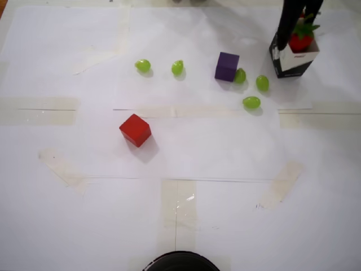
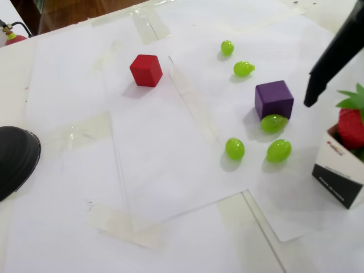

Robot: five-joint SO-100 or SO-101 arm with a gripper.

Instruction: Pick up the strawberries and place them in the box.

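The table [image 1: 180, 226] is covered with white paper sheets taped down; no strawberry lies loose on it in either view.

The box [image 2: 336, 173] stands at the right edge of the fixed view, and in the overhead view it sits at the top right, well apart from the red cube [image 1: 135, 130] and just right of the purple cube [image 1: 227, 66].

The claw [image 1: 296, 16] is above the box. In the overhead view two dark fingers [image 1: 285, 25] flank the fruit without visibly touching it; the fixed view shows one finger tip clear of the fruit, up and to its left. The jaws appear spread and empty.

One of the strawberries [image 2: 351, 126] rests at the top of the box, red body above the rim, green leaves uppermost. Red shows below it, but the number of fruits inside cannot be told.

Five green grapes [image 1: 251, 102] lie scattered beside the purple cube and to its left.

Judgement: the fruit lies directly below the claw, so the coming move is a straight lift clear of the box, taking care not to catch the leaves or rim.
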